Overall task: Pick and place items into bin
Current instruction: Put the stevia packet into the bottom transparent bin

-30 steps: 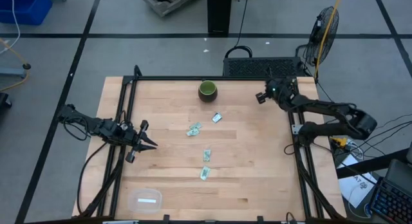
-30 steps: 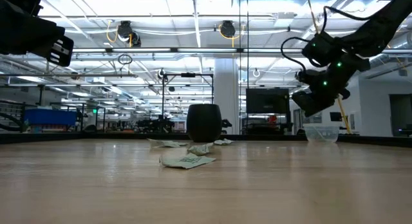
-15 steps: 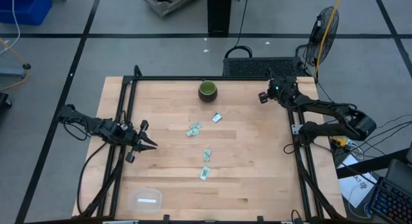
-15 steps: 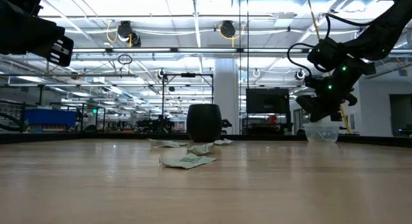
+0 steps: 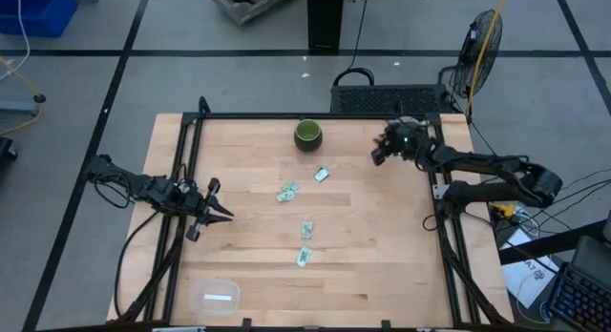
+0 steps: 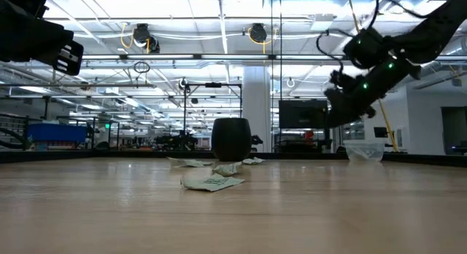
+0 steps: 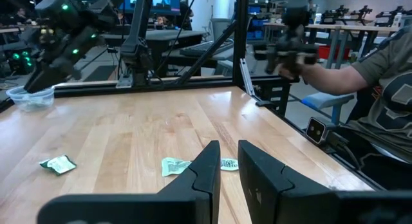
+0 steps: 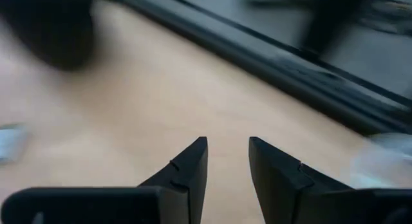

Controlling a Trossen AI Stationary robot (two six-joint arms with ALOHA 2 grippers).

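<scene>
Several small pale green-and-white packets lie flat mid-table: one nearest the dark green bowl, then others toward the near edge. The small clear bin stands at the far right, also in the left wrist view. My right gripper hovers open above the table between bowl and bin, with nothing between its fingers. My left gripper waits at the left edge, its fingers a narrow gap apart, holding nothing.
A flat clear container with a white piece in it sits at the near left corner. Black frame rails run along the table's sides. A person sits beyond the near edge. Bare wood lies right of the packets.
My right gripper dipped toward the clear bin at the far right. It then rose and swung away from it, toward the table's left and a little toward the near edge. The packets and the bowl have stayed where they were.
</scene>
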